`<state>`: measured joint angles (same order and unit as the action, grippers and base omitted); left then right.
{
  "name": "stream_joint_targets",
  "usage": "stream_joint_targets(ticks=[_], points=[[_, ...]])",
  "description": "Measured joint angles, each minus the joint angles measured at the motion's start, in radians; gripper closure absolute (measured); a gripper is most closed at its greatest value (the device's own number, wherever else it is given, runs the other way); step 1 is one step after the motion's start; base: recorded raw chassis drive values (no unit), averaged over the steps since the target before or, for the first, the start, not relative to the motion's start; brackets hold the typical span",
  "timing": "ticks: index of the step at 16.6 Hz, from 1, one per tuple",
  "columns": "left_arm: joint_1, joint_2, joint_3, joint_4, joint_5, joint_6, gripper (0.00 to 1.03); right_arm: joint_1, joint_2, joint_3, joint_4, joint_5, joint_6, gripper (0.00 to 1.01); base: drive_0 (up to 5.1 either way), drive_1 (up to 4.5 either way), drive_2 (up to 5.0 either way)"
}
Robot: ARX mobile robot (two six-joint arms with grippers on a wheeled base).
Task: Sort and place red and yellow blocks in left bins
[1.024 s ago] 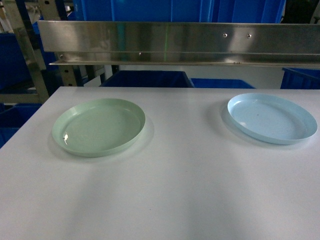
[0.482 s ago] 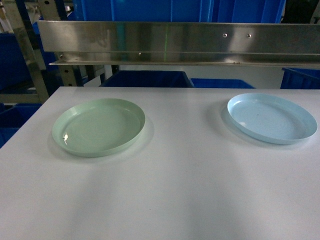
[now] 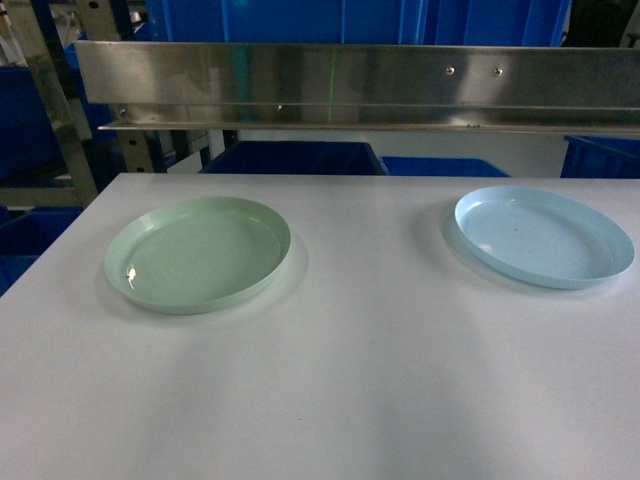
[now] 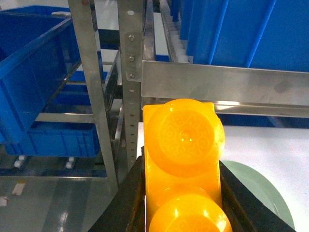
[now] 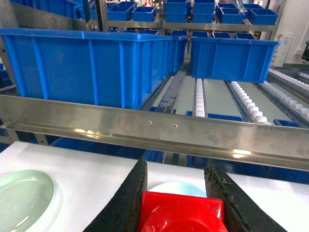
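The orange-yellow block point(image 4: 183, 135) is at the lower middle of the left wrist view, studs facing the camera, with my left gripper point(image 4: 182, 166) shut on its sides. It shows just inside the table's left edge, to the right of a steel rack post point(image 4: 130, 72). In the right wrist view, my right gripper point(image 5: 176, 166) is shut on the red block point(image 5: 181, 215), above the table and facing the pale blue plate point(image 5: 176, 187). Blue bins point(image 4: 29, 72) sit on the rack to the left. Neither gripper nor block shows in the head view.
On the white table point(image 3: 350, 380) lie a pale green plate point(image 3: 198, 252) at left and a pale blue plate point(image 3: 543, 236) at right. A steel rail point(image 3: 350, 85) runs across behind the table, with blue bins point(image 3: 290, 158) beyond and below it.
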<state>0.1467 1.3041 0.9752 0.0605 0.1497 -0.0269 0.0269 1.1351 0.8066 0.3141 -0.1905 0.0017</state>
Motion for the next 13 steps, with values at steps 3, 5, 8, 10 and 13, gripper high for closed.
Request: stream_joint_targets(ticks=[3, 5, 8, 10, 13], points=[[-0.007, -0.003, 0.000, 0.001, 0.004, 0.000, 0.76, 0.000, 0.000, 0.000, 0.000, 0.006, 0.000, 0.72, 0.0, 0.00, 0.0], [-0.002, -0.003, 0.000, 0.000, 0.003, 0.000, 0.76, -0.001, -0.001, 0.000, 0.001, 0.003, 0.000, 0.72, 0.0, 0.00, 0.0], [-0.001, -0.003, 0.000, 0.000, 0.001, 0.000, 0.76, 0.000, -0.005, 0.000, 0.001, 0.003, 0.000, 0.72, 0.0, 0.00, 0.0], [0.000, -0.003, 0.000, 0.000, 0.000, 0.000, 0.76, 0.000, -0.004, 0.000, -0.002, 0.003, 0.000, 0.72, 0.0, 0.00, 0.0], [0.000, -0.003, 0.000, 0.000, 0.000, 0.000, 0.76, 0.000, -0.004, 0.000, -0.001, 0.003, 0.000, 0.72, -1.7, 0.82, 0.8]])
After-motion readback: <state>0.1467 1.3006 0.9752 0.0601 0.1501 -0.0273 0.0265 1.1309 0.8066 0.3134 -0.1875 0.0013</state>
